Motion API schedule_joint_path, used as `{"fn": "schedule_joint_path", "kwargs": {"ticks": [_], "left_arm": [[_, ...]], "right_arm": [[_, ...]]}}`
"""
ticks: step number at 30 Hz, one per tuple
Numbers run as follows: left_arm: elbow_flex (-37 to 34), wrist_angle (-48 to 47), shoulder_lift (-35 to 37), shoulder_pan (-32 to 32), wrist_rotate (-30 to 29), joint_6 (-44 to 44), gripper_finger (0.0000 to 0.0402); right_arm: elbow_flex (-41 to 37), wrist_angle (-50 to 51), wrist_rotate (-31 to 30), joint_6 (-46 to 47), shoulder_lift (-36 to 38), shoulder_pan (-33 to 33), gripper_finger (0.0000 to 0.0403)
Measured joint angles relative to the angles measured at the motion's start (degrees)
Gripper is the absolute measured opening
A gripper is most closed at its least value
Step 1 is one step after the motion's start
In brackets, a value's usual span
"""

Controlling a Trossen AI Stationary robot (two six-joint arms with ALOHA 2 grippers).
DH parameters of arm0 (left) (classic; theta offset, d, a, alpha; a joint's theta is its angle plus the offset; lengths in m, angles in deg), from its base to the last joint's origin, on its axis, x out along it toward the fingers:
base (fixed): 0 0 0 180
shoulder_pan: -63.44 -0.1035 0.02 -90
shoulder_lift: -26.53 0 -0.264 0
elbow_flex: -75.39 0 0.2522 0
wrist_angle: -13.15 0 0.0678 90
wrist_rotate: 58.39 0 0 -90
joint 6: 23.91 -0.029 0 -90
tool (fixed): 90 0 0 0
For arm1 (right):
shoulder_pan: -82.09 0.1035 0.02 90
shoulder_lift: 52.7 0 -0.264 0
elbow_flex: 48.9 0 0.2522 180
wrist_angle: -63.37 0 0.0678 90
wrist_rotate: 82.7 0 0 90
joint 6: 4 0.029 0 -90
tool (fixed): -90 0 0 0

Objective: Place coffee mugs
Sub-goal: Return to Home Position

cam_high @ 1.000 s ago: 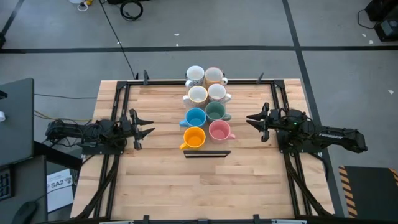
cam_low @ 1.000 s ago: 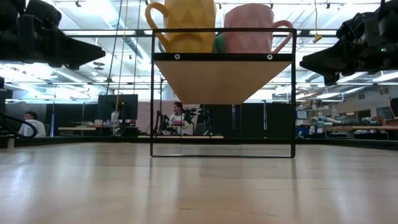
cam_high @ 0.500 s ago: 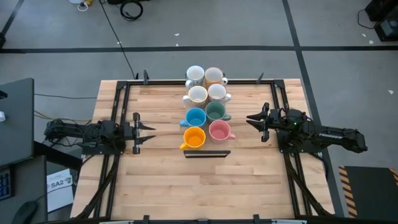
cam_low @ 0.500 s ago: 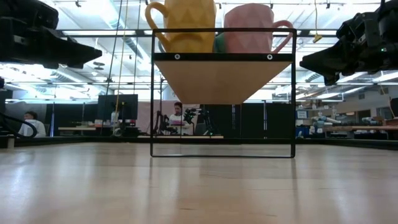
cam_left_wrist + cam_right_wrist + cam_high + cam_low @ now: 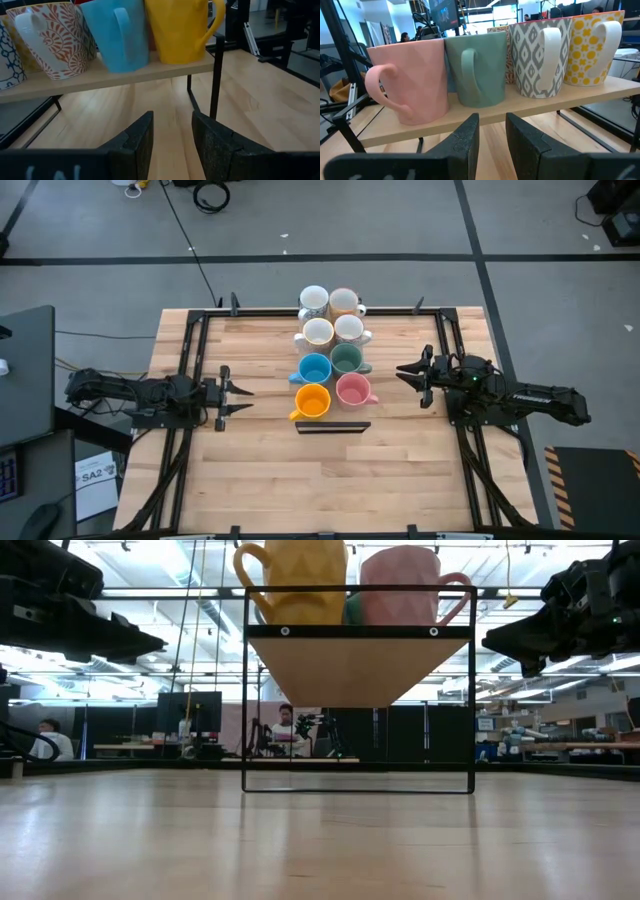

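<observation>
Eight coffee mugs stand in two rows on a raised wooden shelf (image 5: 333, 426) with a black wire frame, at the table's middle. From the near end the left row is orange (image 5: 313, 401), blue (image 5: 315, 369) and two white or cream mugs; the right row is pink (image 5: 352, 389), grey-green (image 5: 346, 359) and two more white or cream mugs. My left gripper (image 5: 243, 393) hovers open to the left of the shelf, facing the orange mug (image 5: 177, 30). My right gripper (image 5: 403, 372) hovers open to the right, facing the pink mug (image 5: 412, 80) and the grey-green mug (image 5: 475, 70).
The shelf's black frame legs (image 5: 245, 700) stand on the wooden table (image 5: 330, 480), with open room under the board. Black rails run along the table's left (image 5: 185, 360) and right (image 5: 450, 350) sides. People sit at desks far behind (image 5: 288, 725).
My left gripper has drifted toward the table's near edge and sits lower in the low view. My right gripper and the mugs have kept still.
</observation>
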Motion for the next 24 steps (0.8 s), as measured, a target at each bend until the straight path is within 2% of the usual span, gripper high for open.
{"fn": "schedule_joint_path", "kwargs": {"ticks": [24], "left_arm": [[-0.01,0.97,0.29,0.00,-0.12,1.47,0.0141]], "right_arm": [[0.02,-0.13,0.00,0.02,0.00,-0.02,0.0101]]}}
